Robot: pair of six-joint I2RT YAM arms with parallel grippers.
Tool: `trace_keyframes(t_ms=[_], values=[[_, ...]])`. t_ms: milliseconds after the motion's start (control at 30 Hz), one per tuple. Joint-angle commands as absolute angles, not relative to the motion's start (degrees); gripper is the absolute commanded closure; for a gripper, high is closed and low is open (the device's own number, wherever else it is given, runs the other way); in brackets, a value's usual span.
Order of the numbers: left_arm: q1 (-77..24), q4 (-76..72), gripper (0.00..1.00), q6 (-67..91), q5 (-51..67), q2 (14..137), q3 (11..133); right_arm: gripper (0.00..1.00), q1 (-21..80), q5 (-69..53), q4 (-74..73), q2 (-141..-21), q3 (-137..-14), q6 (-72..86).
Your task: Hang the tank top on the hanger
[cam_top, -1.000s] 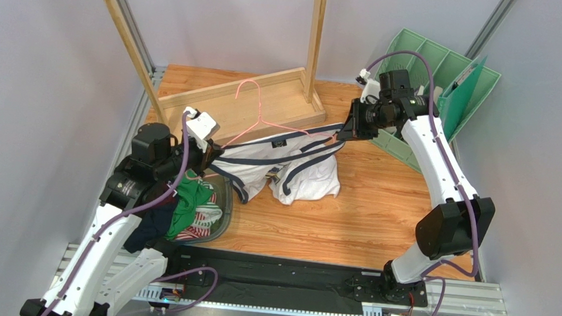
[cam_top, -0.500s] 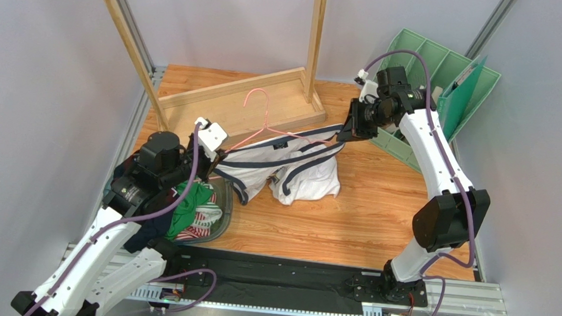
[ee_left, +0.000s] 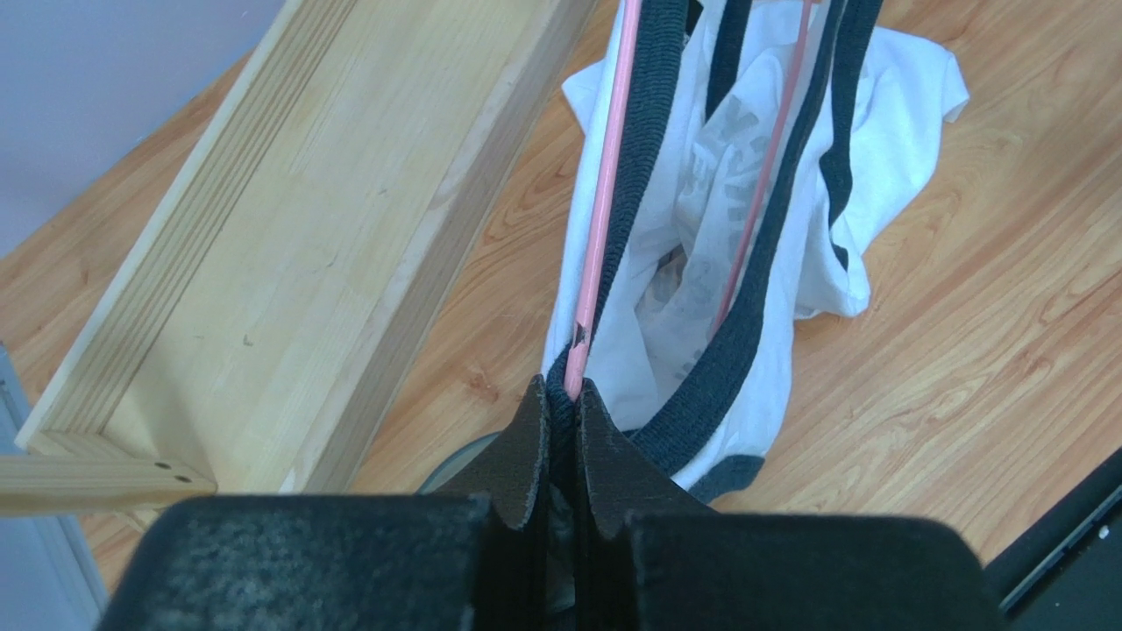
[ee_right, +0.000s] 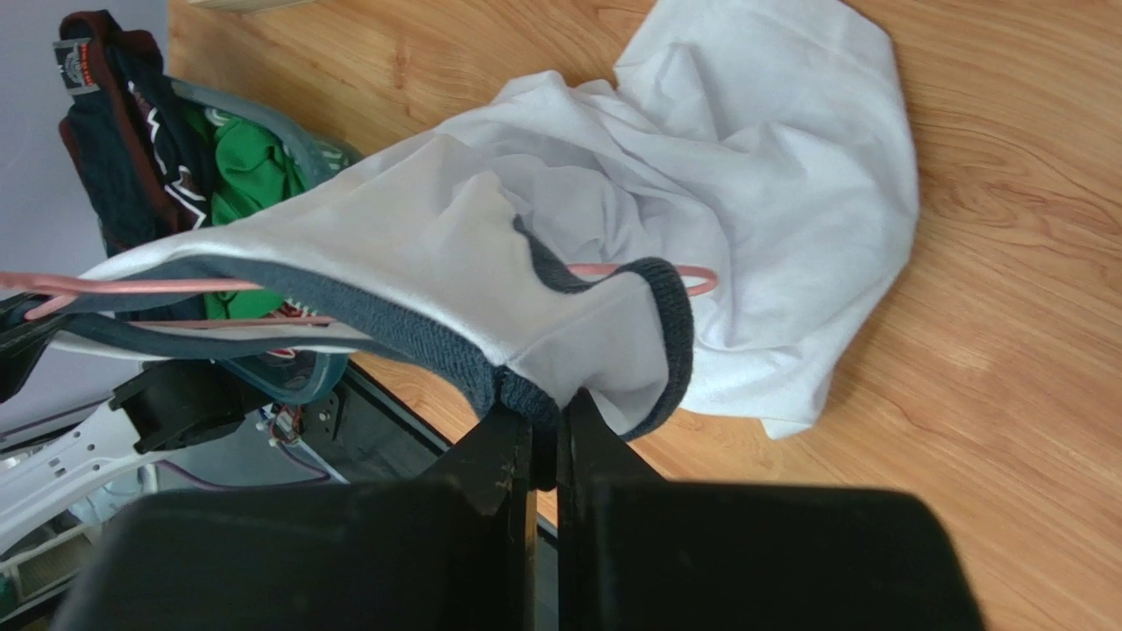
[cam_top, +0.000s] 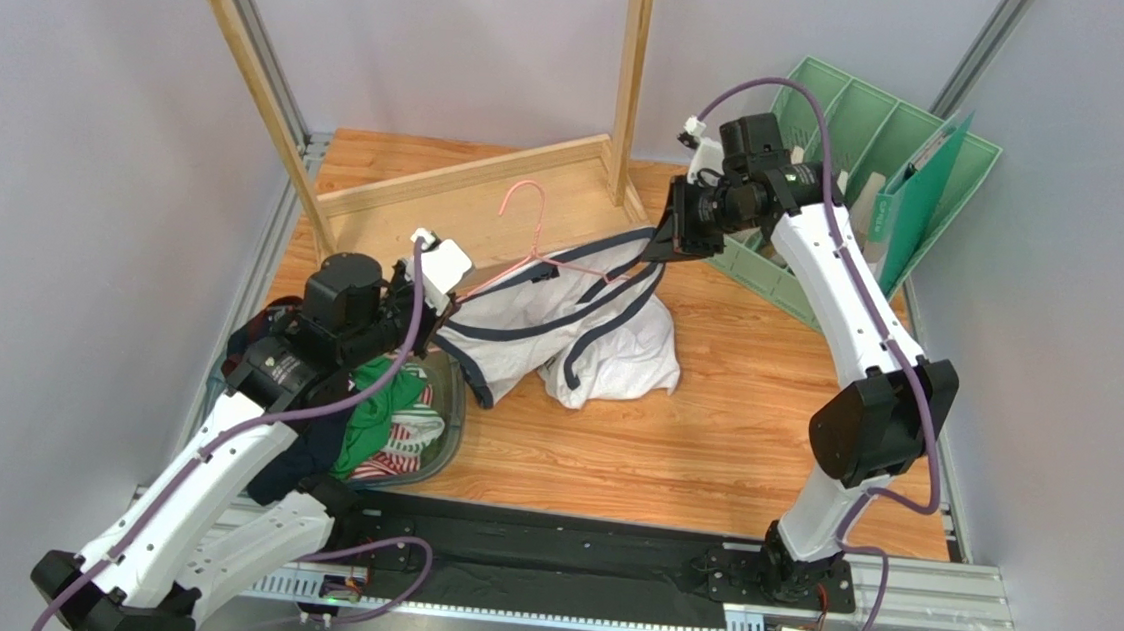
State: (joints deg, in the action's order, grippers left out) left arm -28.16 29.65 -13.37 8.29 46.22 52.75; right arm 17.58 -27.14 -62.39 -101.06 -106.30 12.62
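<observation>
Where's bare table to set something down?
Bare tabletop between the tank top and the black base rail, right of the clothes basket. Crowded: rack base far left, green organizer far right.

Wooden tabletop [cam_top: 755, 436], plank grain. Pale wood rack base [cam_top: 533, 193] lies on it just beyond left gripper [cam_top: 438, 311]. Grey tub [cam_top: 453, 405] of clothes sits on that gripper's near side. Green divided bin [cam_top: 855, 121] stands close behind right gripper [cam_top: 665, 252]. Lower folds of tank top [cam_top: 625, 358] rest on the wood between both grippers.
</observation>
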Motion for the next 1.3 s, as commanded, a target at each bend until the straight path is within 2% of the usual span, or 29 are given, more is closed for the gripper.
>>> trace_keyframes(t_ms=[0,133,467,667,867,967,1000,1100,1133,1267], values=[[-28.21,25.67,1.0,-12.75,6.07,47.28,54.32,1.0,20.56,-28.47,-58.8,-100.11,-108.46,15.64],[-28.21,23.47,1.0,-10.73,4.92,47.64,54.06,1.0,23.99,-28.48,-57.13,-98.44,-105.47,17.14],[-28.04,19.78,1.0,-6.15,3.43,45.36,53.88,1.0,24.7,-27.07,-53.61,-95.98,-96.94,18.63],[-26.55,19.95,1.0,-4.66,5.01,43.86,53.88,0.93,24.7,-27.59,-53.26,-96.68,-97.29,18.54],[-24.7,18.81,1.0,-3.61,7.56,42.28,52.91,0.75,26.01,-30.76,-51.59,-95.54,-97.73,17.14],[-24.08,18.72,1.0,-3.43,8.17,42.1,52.82,0.57,26.98,-31.38,-52.03,-94.05,-98.35,15.74],[-24.0,18.63,1.0,-3.43,8.35,42.01,52.65,0.47,27.33,-31.64,-52.29,-93.69,-98.44,15.47],[-23.21,18.19,1.0,-3.08,8.87,41.49,52.56,0.4,27.42,-31.73,-54.4,-91.68,-98.44,13.46],[-22.51,18.02,1.0,-2.99,9.49,41.4,52.65,0.18,27.33,-31.12,-55.97,-90.36,-98.52,12.75],[-20.04,17.76,1.0,-2.73,12.74,41.05,52.91,0.13,27.33,-27.26,-60.2,-86.32,-99.58,7.4]])
